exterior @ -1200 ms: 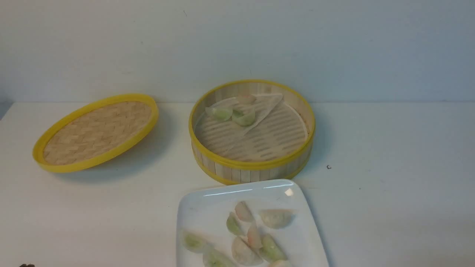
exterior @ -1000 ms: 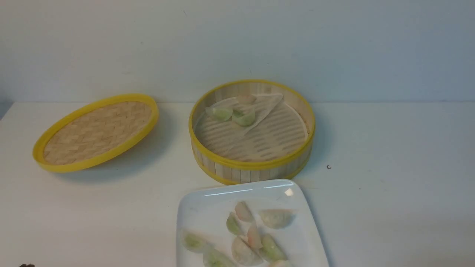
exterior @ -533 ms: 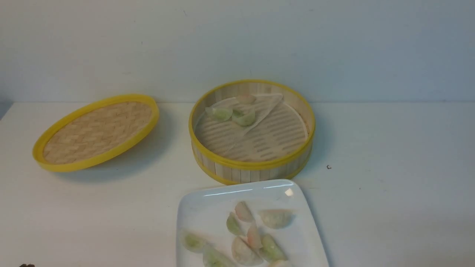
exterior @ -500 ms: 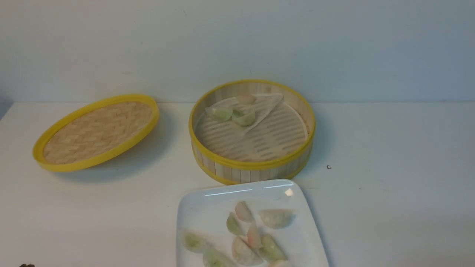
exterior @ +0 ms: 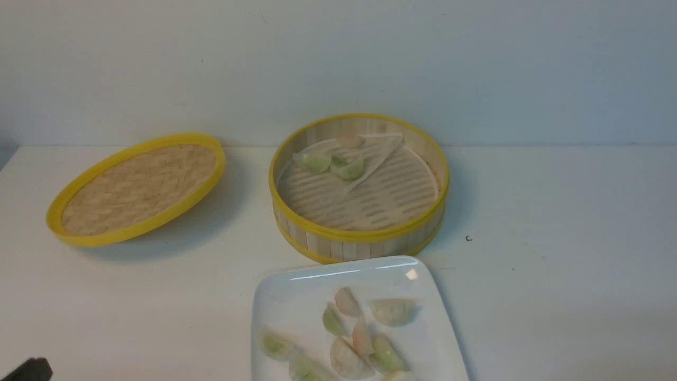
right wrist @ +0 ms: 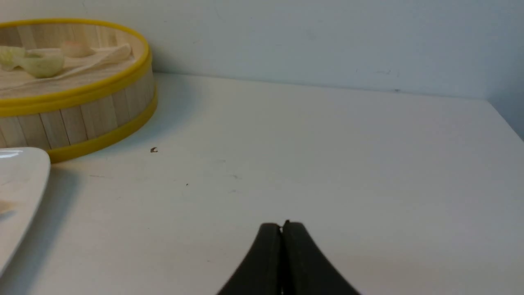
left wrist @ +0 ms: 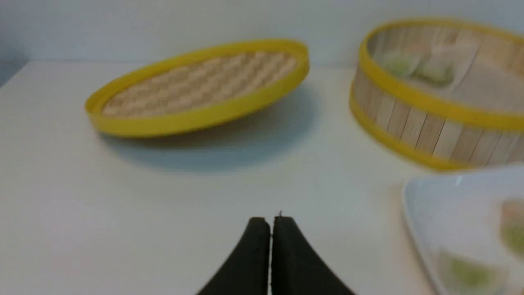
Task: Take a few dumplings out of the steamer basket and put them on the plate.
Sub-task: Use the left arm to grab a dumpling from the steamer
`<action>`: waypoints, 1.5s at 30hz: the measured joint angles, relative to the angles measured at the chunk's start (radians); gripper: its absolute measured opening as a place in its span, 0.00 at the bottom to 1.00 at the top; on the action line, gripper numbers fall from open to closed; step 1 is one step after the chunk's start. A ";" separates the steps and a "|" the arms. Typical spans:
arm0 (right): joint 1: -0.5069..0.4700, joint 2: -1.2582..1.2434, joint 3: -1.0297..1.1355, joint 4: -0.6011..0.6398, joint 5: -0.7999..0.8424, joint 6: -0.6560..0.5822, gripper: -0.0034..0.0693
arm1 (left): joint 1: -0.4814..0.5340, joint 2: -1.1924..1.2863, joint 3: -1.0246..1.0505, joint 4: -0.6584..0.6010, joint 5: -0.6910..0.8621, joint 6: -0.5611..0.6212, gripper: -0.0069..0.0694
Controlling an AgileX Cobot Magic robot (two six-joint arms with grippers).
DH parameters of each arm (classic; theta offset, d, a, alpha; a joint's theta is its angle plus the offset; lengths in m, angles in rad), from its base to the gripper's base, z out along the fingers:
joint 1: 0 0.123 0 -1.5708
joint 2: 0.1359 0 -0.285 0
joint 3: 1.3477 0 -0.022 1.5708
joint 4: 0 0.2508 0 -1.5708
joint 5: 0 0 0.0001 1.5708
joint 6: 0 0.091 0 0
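Observation:
The steamer basket (exterior: pixel 359 235) stands at the table's middle back, with three dumplings (exterior: pixel 347 168) on its folded liner at the far left side. The white plate (exterior: pixel 296 296) lies in front of it with several dumplings (exterior: pixel 392 311) on it. My left gripper (left wrist: pixel 270 221) is shut and empty, low over bare table to the left of the plate (left wrist: pixel 425 200); its tip shows in the front view (exterior: pixel 31 369) at the bottom left corner. My right gripper (right wrist: pixel 281 225) is shut and empty over bare table to the right of the basket (right wrist: pixel 82 119). It is out of the front view.
The flat woven yellow-rimmed lid (exterior: pixel 137 188) lies tilted at the back left, also in the left wrist view (left wrist: pixel 196 88). A small dark speck (exterior: pixel 468 238) lies to the right of the basket. A pale wall runs along the table's back edge.
The left gripper's dark tip has come further into the front view's bottom left corner. The basket, plate, lid and dumplings have not moved.

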 joint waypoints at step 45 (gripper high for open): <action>0.000 0.000 0.000 0.000 -0.001 0.000 0.03 | -0.280 1.958 -1.896 -0.039 0.936 0.522 0.08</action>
